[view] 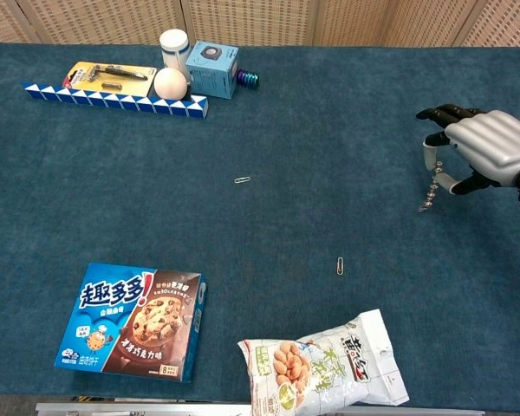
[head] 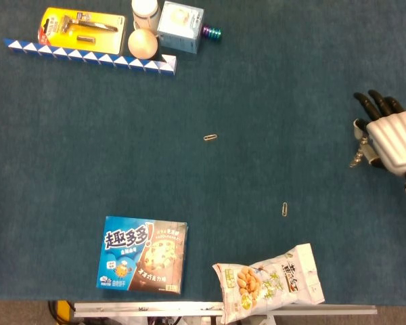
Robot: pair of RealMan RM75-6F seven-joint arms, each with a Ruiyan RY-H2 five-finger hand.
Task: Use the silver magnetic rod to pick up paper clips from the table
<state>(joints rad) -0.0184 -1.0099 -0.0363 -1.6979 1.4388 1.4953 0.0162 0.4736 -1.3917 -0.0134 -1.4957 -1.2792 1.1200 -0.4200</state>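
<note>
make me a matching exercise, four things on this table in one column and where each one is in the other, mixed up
Things:
1. cookie box
2. magnetic rod
3. nut bag
4. white ball

Places:
A. held in the right hand
B. near edge, left side
C. far edge, beside the blue box
D. near edge, right of the cookie box

Pairs: 1-B, 2-A, 3-D, 4-C

Right hand (view: 490, 156) cut by frame edge
</note>
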